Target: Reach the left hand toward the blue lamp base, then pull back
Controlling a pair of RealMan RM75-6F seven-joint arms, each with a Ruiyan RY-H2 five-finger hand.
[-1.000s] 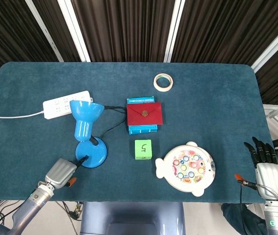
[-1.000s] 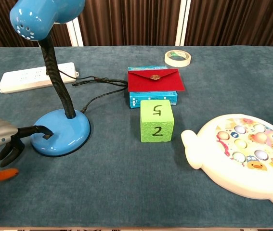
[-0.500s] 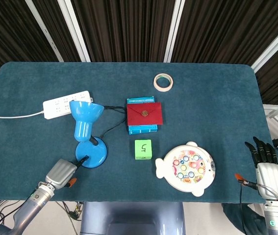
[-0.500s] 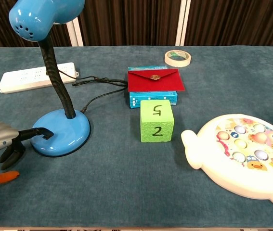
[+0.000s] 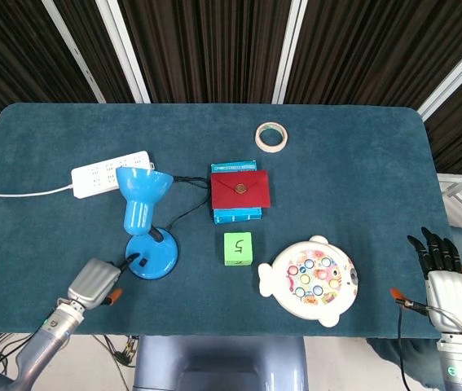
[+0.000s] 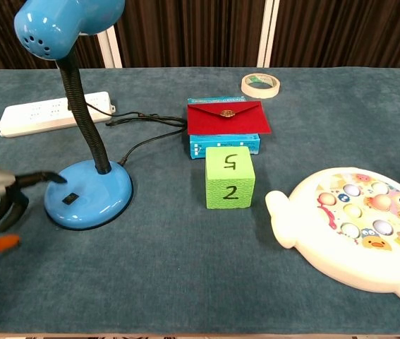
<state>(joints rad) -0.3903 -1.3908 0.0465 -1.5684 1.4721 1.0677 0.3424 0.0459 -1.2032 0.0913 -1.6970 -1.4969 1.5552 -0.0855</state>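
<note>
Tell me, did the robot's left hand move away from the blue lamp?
Yes. The left hand slid back leftward, and its fingertip no longer rests on the blue lamp base.

The left hand (image 5: 94,283) sits at the table's near left edge, one dark finger stretched to the rim of the blue lamp base (image 5: 152,257). A green cube (image 5: 237,248) marked 5 lies between the base and a fish-shaped toy (image 5: 309,281).

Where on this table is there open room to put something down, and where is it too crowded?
Bare blue cloth spans the right side, between the beige tape roll, the white fish-shaped toy and the table's right edge. The far left corner behind the white power strip is free too. It is crowded around the blue desk lamp, its black cable, the red envelope and the green cube.
</note>
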